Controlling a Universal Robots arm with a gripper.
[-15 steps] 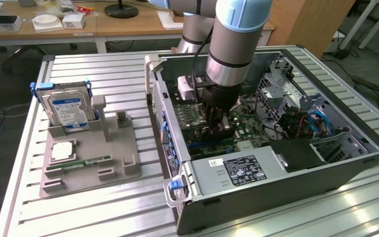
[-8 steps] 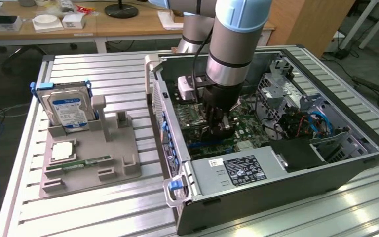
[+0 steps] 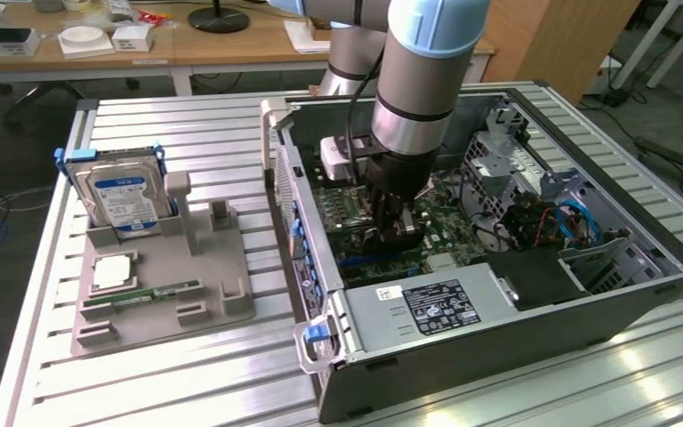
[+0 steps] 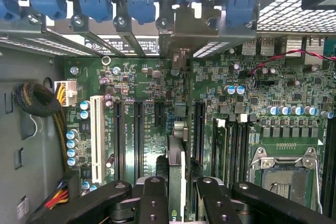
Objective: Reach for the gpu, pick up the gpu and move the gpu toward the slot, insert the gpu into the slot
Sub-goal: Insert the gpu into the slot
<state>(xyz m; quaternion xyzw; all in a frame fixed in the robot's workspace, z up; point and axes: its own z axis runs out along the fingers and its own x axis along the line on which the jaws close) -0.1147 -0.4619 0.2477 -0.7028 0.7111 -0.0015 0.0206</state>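
Tool (image 4: 176, 205): closed from both sides on the gpu (image 4: 177, 171), with black fingers (image 4: 153, 198) pressing its flat faces.
Position of gpu: edge-on to the wrist view, over the green motherboard (image 4: 152, 82) inside the open computer case (image 3: 496, 365); whether it touches the board cannot be told.
Connector strips (image 4: 138, 135): long and dark, running parallel to the card on either side.
Arm (image 3: 419, 80): reaches down into the case.
Counter (image 3: 199, 382): a grey holder (image 3: 157, 307) with a silver drive (image 3: 125, 200) stands beside the case, toward the exterior view's left.
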